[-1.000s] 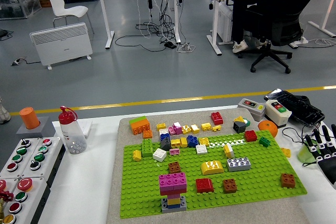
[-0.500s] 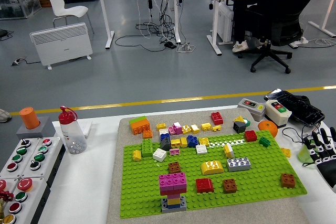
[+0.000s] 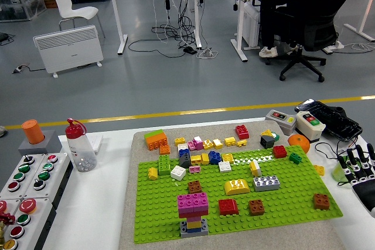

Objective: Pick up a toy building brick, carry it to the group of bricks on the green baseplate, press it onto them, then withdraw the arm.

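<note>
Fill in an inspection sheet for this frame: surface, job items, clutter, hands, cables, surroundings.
Surface: white table under a grey mat.
Job's things: green baseplate with scattered bricks; magenta-topped stack near its front edge; more loose bricks on the mat behind.
Clutter: spray bottle, button panel, orange ball, switch boxes.
Hands: right robot hand at the right edge, fingers spread, empty; left not in view.
Cables: one beside the right robot hand.
Surroundings: desks, heater, seated person.
</note>
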Available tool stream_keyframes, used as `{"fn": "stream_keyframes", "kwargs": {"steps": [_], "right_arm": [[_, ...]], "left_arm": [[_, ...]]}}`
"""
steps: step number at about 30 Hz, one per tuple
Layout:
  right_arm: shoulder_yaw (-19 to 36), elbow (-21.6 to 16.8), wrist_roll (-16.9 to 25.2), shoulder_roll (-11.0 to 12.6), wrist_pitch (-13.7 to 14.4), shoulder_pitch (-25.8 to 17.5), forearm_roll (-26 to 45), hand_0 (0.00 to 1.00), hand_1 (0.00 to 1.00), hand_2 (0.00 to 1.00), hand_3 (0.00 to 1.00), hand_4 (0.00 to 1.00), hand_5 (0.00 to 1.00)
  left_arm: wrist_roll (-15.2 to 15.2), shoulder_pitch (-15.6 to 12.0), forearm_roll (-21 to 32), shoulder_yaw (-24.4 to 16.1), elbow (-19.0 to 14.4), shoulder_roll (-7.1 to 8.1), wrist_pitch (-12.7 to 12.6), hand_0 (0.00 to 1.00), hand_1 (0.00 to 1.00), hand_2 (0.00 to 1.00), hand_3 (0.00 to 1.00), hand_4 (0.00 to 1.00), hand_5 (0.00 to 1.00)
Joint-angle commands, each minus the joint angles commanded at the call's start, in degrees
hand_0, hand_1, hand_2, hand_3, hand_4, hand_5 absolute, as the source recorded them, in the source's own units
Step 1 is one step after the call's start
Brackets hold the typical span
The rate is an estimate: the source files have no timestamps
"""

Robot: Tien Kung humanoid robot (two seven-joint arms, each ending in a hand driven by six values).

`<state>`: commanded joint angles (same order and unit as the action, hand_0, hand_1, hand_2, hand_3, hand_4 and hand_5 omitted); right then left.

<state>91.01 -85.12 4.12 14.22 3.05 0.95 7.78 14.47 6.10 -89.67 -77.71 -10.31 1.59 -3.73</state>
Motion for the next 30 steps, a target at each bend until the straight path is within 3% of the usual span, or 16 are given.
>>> {"fn": "stream_keyframes", "kwargs": {"steps": [30], "right_arm": [[0.0, 0.1, -0.1, -0.4, 0.0, -0.4, -0.4, 0.754, 0.707, 0.709, 0.643, 0.487, 0.384]], "left_arm": [[-0.3, 0.3, 0.0, 0.2, 0.0, -0.02, 0.2, 0.653, 0.684, 0.674, 0.579, 0.279, 0.998]]}}
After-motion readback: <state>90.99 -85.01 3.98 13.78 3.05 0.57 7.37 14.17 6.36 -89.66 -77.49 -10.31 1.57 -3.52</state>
